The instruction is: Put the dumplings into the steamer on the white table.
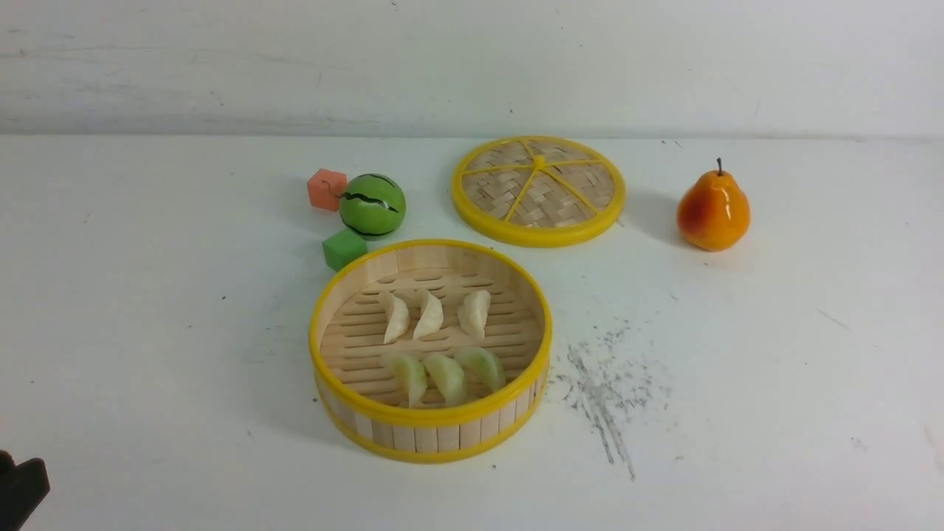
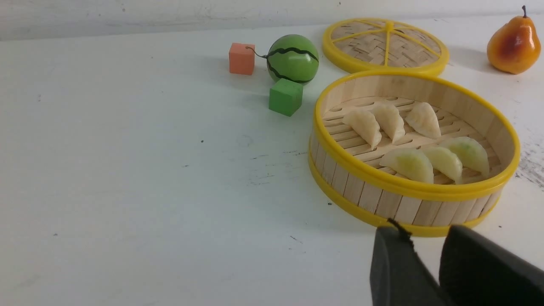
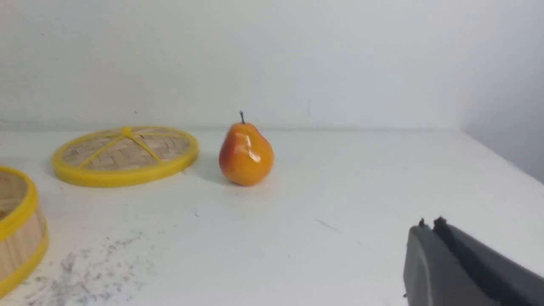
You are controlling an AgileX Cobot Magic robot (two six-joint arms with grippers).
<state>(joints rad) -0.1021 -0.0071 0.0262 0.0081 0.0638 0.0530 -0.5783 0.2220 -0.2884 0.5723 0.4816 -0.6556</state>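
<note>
Front view shows all six dumplings [image 1: 435,343] already sitting in the steamer [image 1: 431,435], which stands on the white counter [image 1: 147,332]. Three cream ones lie in a row at the back. Three pale green ones lie in a row at the front, close side by side. None are left out on the counter, so the job looks done.

Each dumpling is a little half-moon with a pinched, wavy edge. They look light and a bit smooth and shiny, so they might slip. I think the fat middle is the best place to hold one, not the thin edge.

The steamer is round and low, with upright wooden slats, a floor with gaps, and shiny yellow rims. It looks stiff and light.

The left pincer [image 2: 425,272] hangs above the counter, well to the left of the steamer. Its two dark fingers sit close with a thin gap and hold nothing. The right pincer [image 3: 429,229] is well apart from the steamer, with its fingers pressed together and empty.

Behind the steamer are the flat woven lid [image 1: 538,189], a shiny pear [image 1: 713,210], a toy watermelon [image 1: 372,206], a red block [image 1: 326,189] and a green block [image 1: 344,248].
</note>
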